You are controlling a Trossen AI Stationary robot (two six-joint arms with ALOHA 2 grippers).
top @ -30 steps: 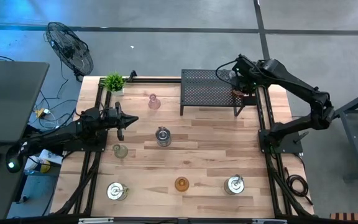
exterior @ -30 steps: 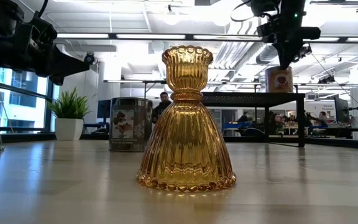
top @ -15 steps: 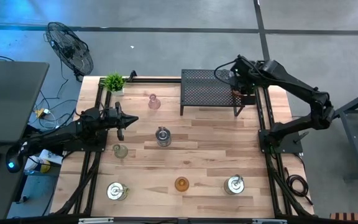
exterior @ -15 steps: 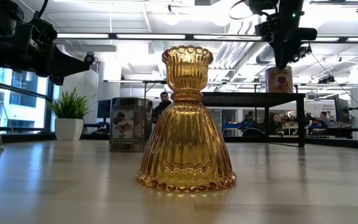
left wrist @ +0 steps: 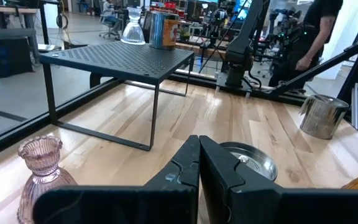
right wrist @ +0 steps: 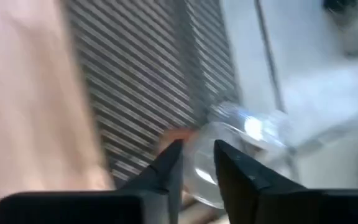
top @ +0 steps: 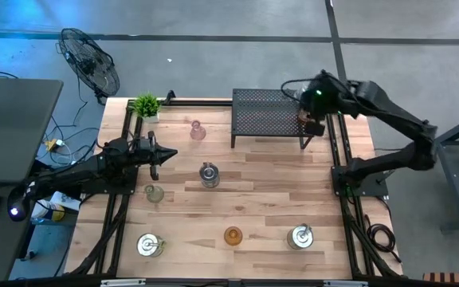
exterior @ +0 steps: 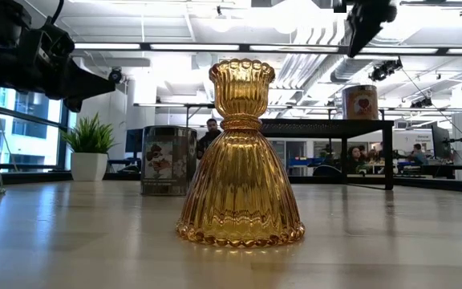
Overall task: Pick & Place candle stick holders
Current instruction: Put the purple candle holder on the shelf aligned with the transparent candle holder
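Note:
On the black mesh rack (top: 265,115) at the far right stand a silver holder with a reddish label (exterior: 361,102) and a clear glass holder (left wrist: 132,28). My right gripper (exterior: 355,40) hangs high above them, slightly open and empty; its wrist view (right wrist: 197,168) shows the clear glass holder (right wrist: 229,162) past the fingers. My left gripper (top: 170,154) is shut and empty, hovering at the table's left. On the table stand a pink glass holder (top: 197,130), a pale green one (top: 154,193), an amber one (top: 233,235) and three silver ones (top: 208,174) (top: 149,245) (top: 300,236).
A small green potted plant (top: 146,105) stands at the table's far left corner. Black frame rails (top: 337,151) run along the left and right sides. Bare wood lies between the rack and the near row of holders.
My right gripper has risen up and sideways from just above the labelled silver holder on the rack; the holder stays standing there. My left arm has kept still.

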